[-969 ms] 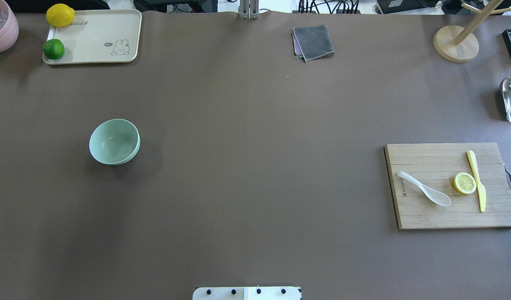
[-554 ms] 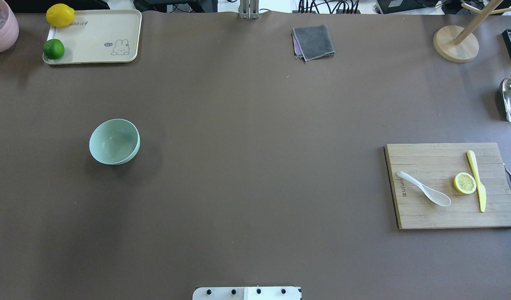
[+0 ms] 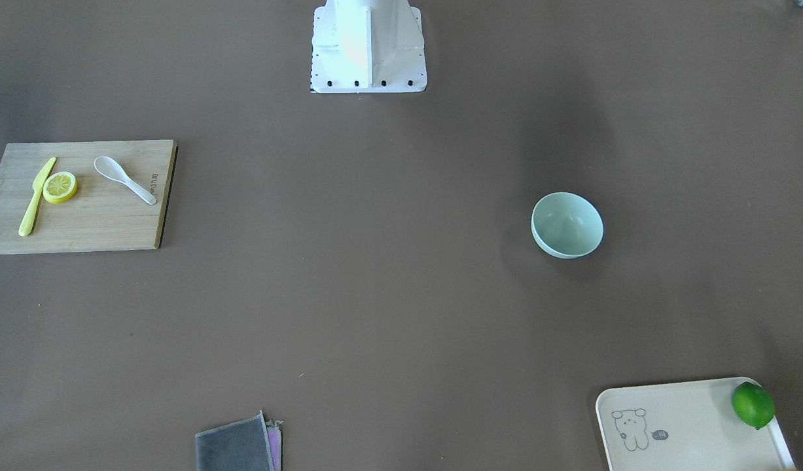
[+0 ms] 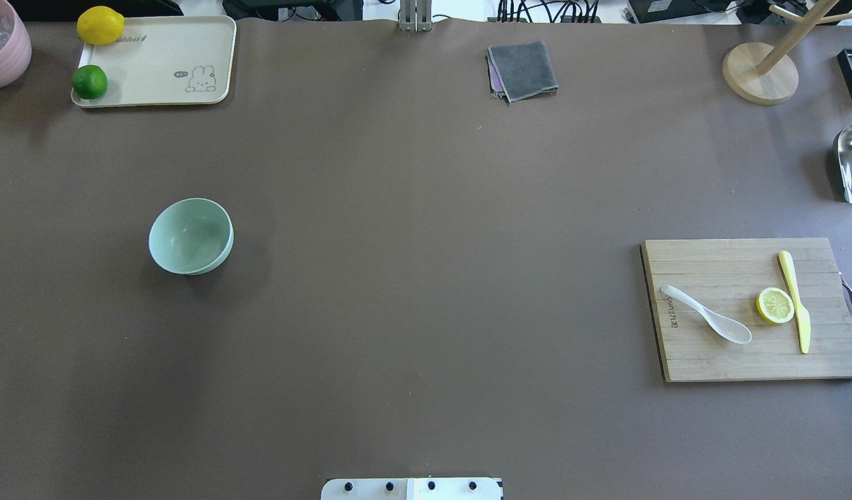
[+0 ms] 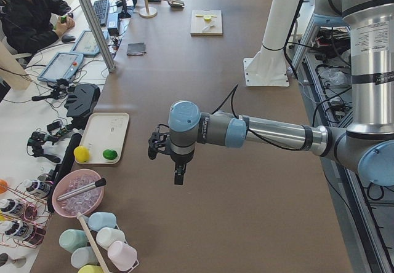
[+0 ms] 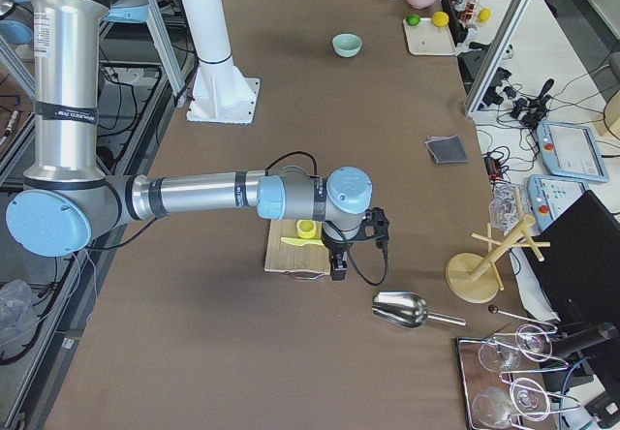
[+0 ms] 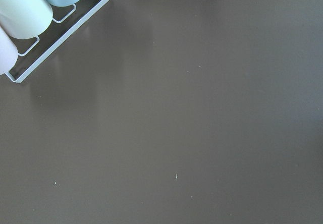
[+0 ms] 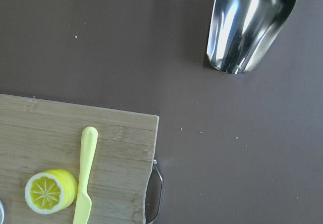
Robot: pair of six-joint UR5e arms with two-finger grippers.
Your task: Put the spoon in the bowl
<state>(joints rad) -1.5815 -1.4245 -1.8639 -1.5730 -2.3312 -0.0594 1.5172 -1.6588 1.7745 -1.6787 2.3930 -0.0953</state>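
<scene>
Right gripper hangs over the wooden cutting board by the right edge of the table — likely because the white soup spoon lies there — while the mint-green bowl sits toward the left edge; whether its jaws, or those of the left gripper, are apart cannot be told.

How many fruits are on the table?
3. A yellow lemon and a green lime sit on the cream tray; a lemon slice lies on the wooden board, between the spoon and the knife. None seem hidden.
</scene>
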